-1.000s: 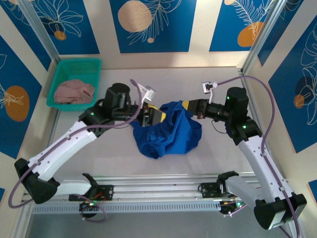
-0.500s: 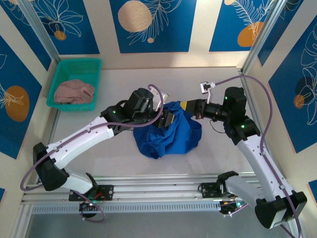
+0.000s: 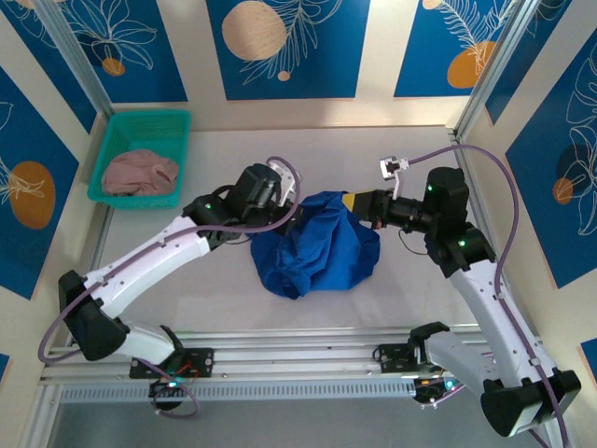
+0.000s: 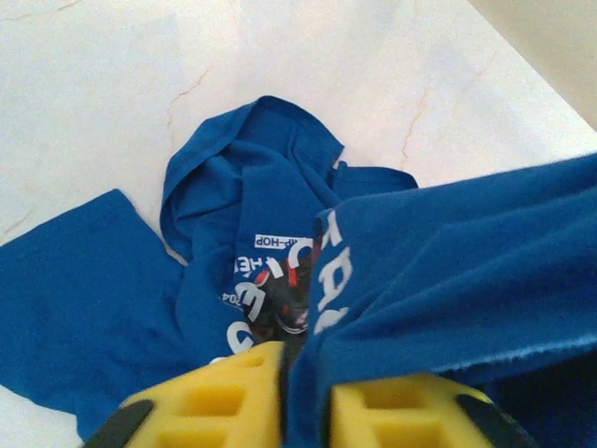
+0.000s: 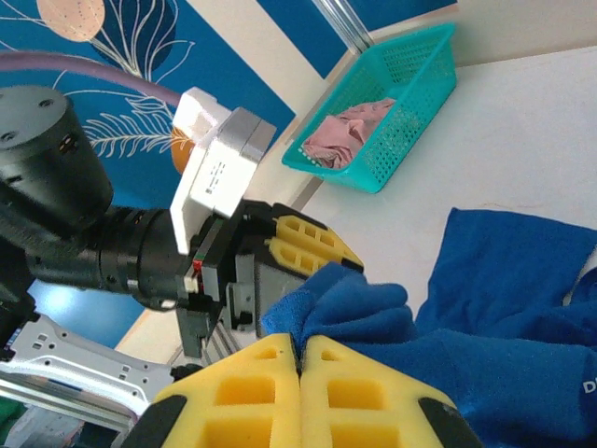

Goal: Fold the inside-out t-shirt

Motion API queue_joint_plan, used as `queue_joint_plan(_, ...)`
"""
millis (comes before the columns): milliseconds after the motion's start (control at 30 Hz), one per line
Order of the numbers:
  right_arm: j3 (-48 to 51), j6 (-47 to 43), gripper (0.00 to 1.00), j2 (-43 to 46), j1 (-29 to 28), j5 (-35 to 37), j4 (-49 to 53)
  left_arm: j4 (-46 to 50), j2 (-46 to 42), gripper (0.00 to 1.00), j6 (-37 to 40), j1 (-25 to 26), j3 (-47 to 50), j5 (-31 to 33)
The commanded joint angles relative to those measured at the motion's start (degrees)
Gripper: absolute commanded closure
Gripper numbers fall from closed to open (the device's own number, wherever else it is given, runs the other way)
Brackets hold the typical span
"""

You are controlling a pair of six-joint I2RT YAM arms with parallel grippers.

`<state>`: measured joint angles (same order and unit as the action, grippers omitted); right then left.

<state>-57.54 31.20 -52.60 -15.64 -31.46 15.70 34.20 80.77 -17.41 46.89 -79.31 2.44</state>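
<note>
Pinching the shirt (image 3: 317,245) tight in left pincer (image 4: 303,378) and right pincer (image 5: 300,353), we should pull gently toward nine and three o'clock.

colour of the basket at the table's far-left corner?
Teal green: the basket shows best in the top external view.
</note>
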Motion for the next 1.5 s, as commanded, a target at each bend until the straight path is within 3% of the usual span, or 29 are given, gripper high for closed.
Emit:
queue_joint_plan(0, -0.8, -1.8, 1.00, 1.4, 0.3, -1.5, -1.6, 2.5, -2.1, 0.96, 1.7, -2.1, -1.6, -3.9)
queue_joint_plan(100, -2.0, -5.4, 1.00, 2.3, 0.6, 1.2, 2.0, 3.0, -4.7, 1.00, 2.9, -4.6, -1.9, -6.6)
queue_joint_plan(167, -4.1, -7.8, 1.00, 2.2, 0.7, 7.3, 6.8, -1.3, -8.3, 1.00, 0.8, -9.1, 0.1, -18.6)
queue_joint_plan(233, -5.3, -9.9, 1.00, 1.6, -0.2, 12.9, 10.1, -11.5, -11.9, 1.00, -5.6, -13.9, 4.0, -34.7)
queue_joint_plan(300, -5.2, -11.8, 1.00, 0.8, -2.4, 17.1, 11.6, -18.6, -13.6, 1.00, -9.5, -15.1, 6.1, -43.8)
queue_joint_plan(367, -4.3, -13.4, 1.00, 0.2, -4.7, 20.4, 11.9, -18.7, -13.7, 1.00, -9.2, -15.2, 5.5, -47.2)
queue_joint_plan(533, -3.6, -17.0, 0.91, -0.8, -9.2, 27.4, 13.6, -8.2, -13.5, 1.00, -1.2, -15.2, 2.5, -39.1)
queue_joint_plan(700, -7.2, -17.8, 0.76, -3.5, -14.0, 43.0, 23.5, -8.5, -12.5, 1.00, -0.6, -15.1, 2.2, -38.3)
queue_joint_plan(800, -9.1, -19.2, 0.68, -4.1, -17.1, 48.5, 26.3, -7.7, -11.7, 1.00, 0.4, -15.1, 1.5, -38.2)
queue_joint_plan(867, -8.1, -21.0, 0.63, -3.0, -19.2, 46.1, 23.2, -7.5, -11.2, 1.00, 0.7, -15.1, 1.0, -38.2)
queue_joint_plan(967, -6.3, -21.9, 0.55, -2.0, -21.8, 36.0, 16.0, -7.2, -10.8, 1.00, 0.8, -15.1, 0.5, -38.3)
queue_joint_plan(1000, -6.1, -22.1, 0.44, -2.2, -23.2, 33.8, 14.0, -7.1, -10.7, 1.00, 0.8, -15.1, 0.4, -38.3)
queue_joint_plan(1100, -5.7, -25.0, 0.31, -3.4, -28.0, 36.2, 11.4, -6.8, -10.7, 1.00, 0.7, -15.0, 0.3, -38.3)
queue_joint_plan(1200, -6.9, -28.1, 0.29, -5.8, -29.8, 41.1, 11.9, -6.6, -10.7, 1.00, 0.8, -15.0, 0.1, -38.4)
queue_joint_plan(1367, -8.3, -31.0, 0.29, -9.0, -30.2, 41.8, 12.6, -6.4, -11.0, 1.00, 0.8, -15.0, 0.1, -38.5)
queue_joint_plan(1467, -9.4, -31.5, 0.37, -10.6, -30.2, 44.4, 13.4, -6.5, -11.1, 1.00, 0.7, -15.0, 0.2, -38.7)
